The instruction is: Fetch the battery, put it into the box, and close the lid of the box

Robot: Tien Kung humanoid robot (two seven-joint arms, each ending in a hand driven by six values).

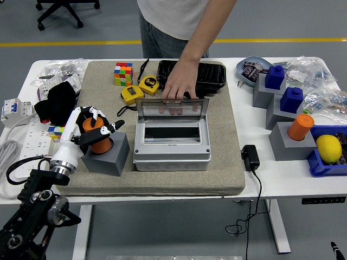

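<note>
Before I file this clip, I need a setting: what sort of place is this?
Probably a lab or workshop: a white table crowded with test props, a grey floor with a yellow line, and an office chair behind.

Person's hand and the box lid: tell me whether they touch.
Touching. The head view shows the person's hand resting on the top edge of the raised clear lid, fingertips showing through it, holding the grey box open.

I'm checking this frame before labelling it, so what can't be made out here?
All head view:
- Orange battery: lower part hidden by the left hand and the grey block.
- Box interior: only a dark slot shows.
- Person's hand: fingertips blurred behind the clear lid.
- Right arm: out of frame.
</note>
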